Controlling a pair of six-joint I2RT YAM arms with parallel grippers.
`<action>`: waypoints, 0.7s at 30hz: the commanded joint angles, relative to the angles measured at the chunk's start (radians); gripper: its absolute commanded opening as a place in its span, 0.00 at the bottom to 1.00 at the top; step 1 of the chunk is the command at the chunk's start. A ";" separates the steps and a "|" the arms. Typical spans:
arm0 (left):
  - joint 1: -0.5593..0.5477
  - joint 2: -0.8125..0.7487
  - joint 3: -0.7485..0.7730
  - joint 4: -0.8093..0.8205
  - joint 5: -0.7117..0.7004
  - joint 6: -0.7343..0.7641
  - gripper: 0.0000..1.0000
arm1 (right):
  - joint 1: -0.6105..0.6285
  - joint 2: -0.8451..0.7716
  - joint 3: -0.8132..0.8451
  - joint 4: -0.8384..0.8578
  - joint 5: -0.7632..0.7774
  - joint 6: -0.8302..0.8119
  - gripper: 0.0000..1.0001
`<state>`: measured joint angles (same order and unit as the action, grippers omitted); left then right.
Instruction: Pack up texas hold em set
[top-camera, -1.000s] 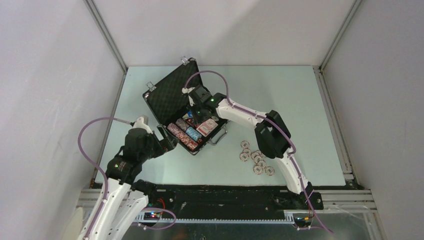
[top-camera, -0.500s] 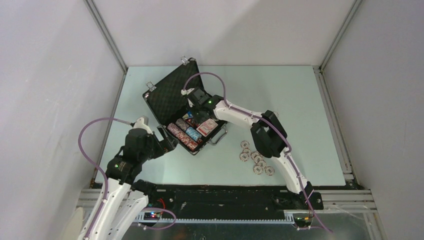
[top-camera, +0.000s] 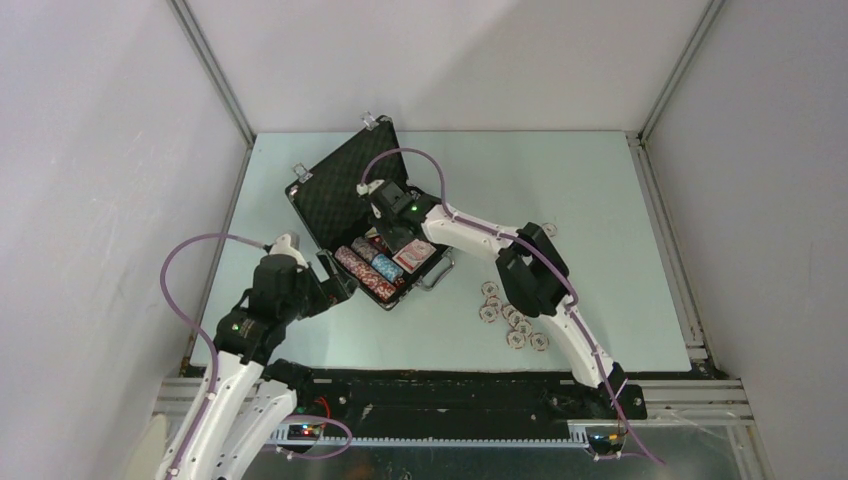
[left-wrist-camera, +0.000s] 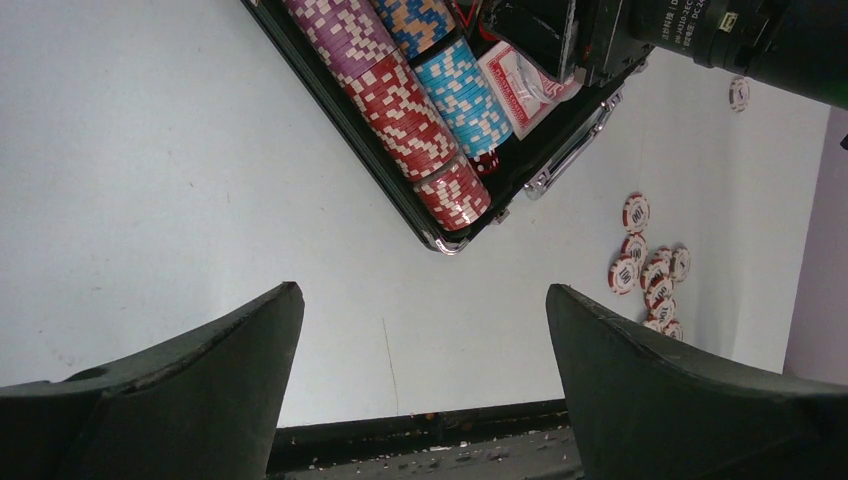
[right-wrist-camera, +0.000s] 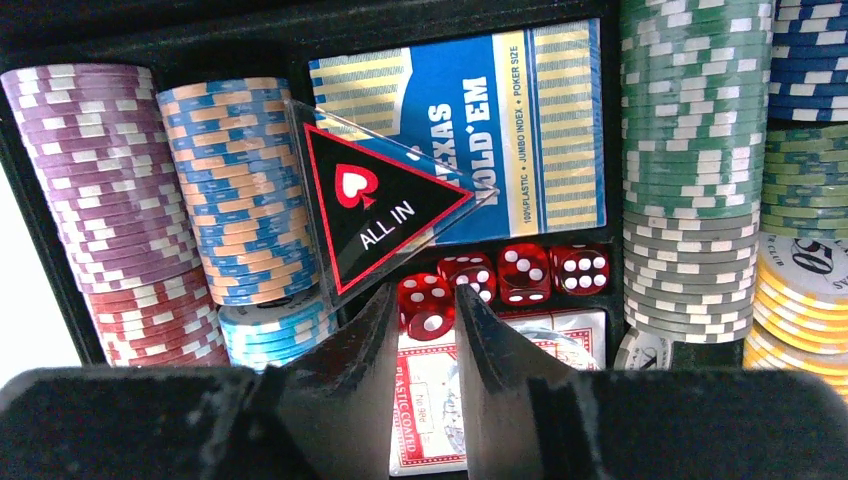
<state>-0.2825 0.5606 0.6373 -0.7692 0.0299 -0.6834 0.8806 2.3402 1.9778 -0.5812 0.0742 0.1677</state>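
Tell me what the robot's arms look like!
Both arms are white with chunky black joints: the left arm and the right arm. A looping purple cable runs along each, and a tiny green light glows on each. The left end effector and right end effector each have two dark wedge-shaped fingers.

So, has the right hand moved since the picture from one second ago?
Yes. Seen from above, the right hand has shifted only slightly, still over the case; the case itself has not moved.
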 joint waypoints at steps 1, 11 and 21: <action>-0.003 -0.015 0.023 0.035 0.011 -0.018 0.99 | 0.004 -0.033 0.038 0.008 0.032 -0.011 0.31; -0.003 0.008 0.022 0.064 0.021 -0.023 0.99 | -0.003 -0.145 -0.054 0.000 -0.009 0.008 0.39; -0.003 0.006 0.022 0.077 0.022 -0.024 0.99 | 0.028 -0.399 -0.460 0.112 -0.205 0.081 0.40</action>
<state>-0.2825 0.5713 0.6373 -0.7341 0.0353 -0.6926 0.8833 2.0090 1.5871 -0.5350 -0.0284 0.2028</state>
